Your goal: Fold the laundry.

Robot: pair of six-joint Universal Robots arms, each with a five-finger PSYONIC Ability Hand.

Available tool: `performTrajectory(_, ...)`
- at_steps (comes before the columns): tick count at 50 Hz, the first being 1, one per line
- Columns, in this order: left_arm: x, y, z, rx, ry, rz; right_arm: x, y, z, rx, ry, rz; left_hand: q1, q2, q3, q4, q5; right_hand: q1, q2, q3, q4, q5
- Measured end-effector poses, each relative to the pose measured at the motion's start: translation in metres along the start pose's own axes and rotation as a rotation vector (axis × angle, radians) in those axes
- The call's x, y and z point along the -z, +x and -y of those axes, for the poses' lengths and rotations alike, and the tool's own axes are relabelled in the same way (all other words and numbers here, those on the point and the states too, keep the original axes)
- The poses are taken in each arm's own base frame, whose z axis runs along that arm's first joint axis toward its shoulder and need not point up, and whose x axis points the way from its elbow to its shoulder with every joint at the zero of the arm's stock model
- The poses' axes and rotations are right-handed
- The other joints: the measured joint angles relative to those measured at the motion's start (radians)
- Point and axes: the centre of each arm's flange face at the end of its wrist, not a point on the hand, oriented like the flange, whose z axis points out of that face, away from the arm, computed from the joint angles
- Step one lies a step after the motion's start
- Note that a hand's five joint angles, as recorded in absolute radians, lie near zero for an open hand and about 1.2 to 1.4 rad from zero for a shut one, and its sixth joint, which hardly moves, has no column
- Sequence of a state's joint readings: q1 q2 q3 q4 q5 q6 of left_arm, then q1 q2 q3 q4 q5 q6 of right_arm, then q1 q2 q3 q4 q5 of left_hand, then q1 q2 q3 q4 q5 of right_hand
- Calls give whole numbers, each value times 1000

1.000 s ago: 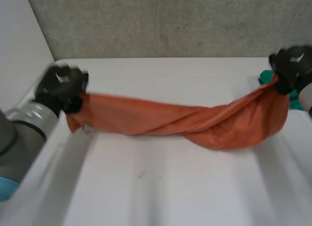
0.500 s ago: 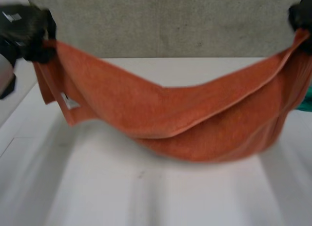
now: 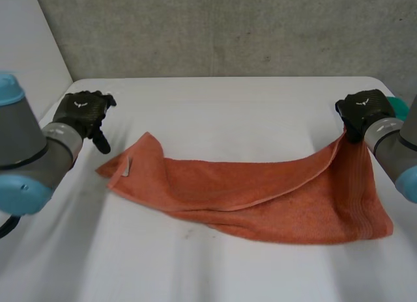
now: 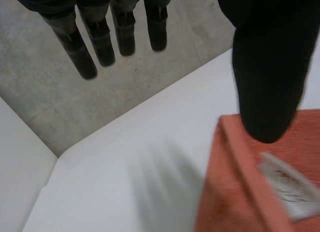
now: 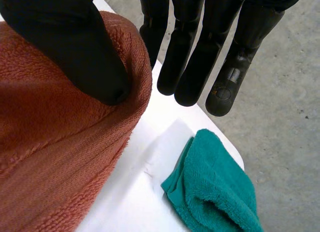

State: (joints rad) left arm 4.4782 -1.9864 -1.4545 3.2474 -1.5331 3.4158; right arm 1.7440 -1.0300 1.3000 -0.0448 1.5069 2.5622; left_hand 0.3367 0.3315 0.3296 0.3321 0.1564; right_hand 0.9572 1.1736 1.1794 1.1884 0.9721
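An orange towel (image 3: 260,198) lies loosely folded across the white table (image 3: 228,100), with a small white label (image 3: 126,166) near its left corner. My left hand (image 3: 81,113) hovers just beyond that corner, open, its fingers (image 4: 100,42) straight and apart from the cloth. In the left wrist view its thumb (image 4: 265,67) hangs over the towel's corner (image 4: 240,192) and the label (image 4: 287,184). My right hand (image 3: 361,113) holds the towel's right corner lifted off the table. In the right wrist view its thumb (image 5: 75,42) pinches the towel's edge (image 5: 50,157) against the fingers (image 5: 200,52).
A teal cloth (image 5: 215,192) lies bunched near the table's far right corner, just past my right hand, and its edge (image 3: 399,107) peeks out behind my right arm. A grey concrete wall runs behind the table. The table's left edge is close to my left arm.
Both hands came down from a raised stretch. The left hand let go of its corner, and the towel dropped onto the table. The right hand kept its grip.
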Motion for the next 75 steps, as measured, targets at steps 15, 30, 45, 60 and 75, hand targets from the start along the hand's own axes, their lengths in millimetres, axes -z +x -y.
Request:
performTrajectory(15, 84, 63, -56, -113, -128, -333, 11, -7, -12, 2, -16, 20, 153, 159, 161, 164, 167, 0, 0, 0, 0, 0)
performTrajectory(30, 31, 70, -80, -189, -110, -308, 14, -15, -17, 2, -28, 56, 160, 160, 162, 155, 154, 0, 0, 0, 0, 0)
performTrajectory(45, 7, 71, -74, -189, -66, -296, 15, -17, -19, 5, -33, 62, 409, 403, 404, 402, 396, 0, 0, 0, 0, 0)
performTrajectory(60, -5, 72, -78, -192, -66, -298, 15, -18, -20, 10, -36, 65, 791, 788, 788, 790, 781, 0, 0, 0, 0, 0)
performTrajectory(75, 23, 73, -43, -200, 13, -300, 16, -17, -19, 10, -34, 63, 264, 266, 268, 262, 259, 0, 0, 0, 0, 0)
